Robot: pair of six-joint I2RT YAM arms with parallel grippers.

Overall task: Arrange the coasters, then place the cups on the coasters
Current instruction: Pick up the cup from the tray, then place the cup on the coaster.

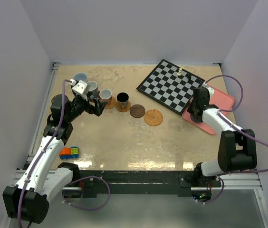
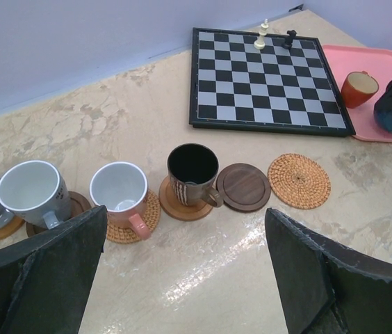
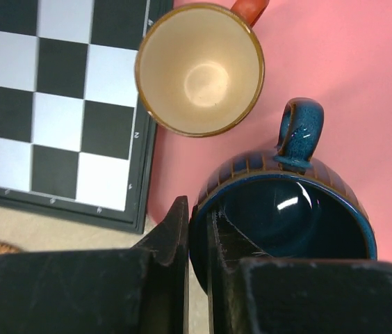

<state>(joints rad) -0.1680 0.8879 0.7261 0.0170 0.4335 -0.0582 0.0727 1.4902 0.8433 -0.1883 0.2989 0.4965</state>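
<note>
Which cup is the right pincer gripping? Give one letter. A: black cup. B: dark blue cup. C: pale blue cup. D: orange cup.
B: in the right wrist view the right pincer pinches the rim of the dark blue cup on the pink tray, while the orange cup stands free beside it.

I see a dark blue cup (image 3: 300, 209), an orange cup (image 3: 199, 69) cream inside, a pink tray (image 3: 363, 62), and a black-and-white checked chessboard (image 3: 50, 104).
</note>
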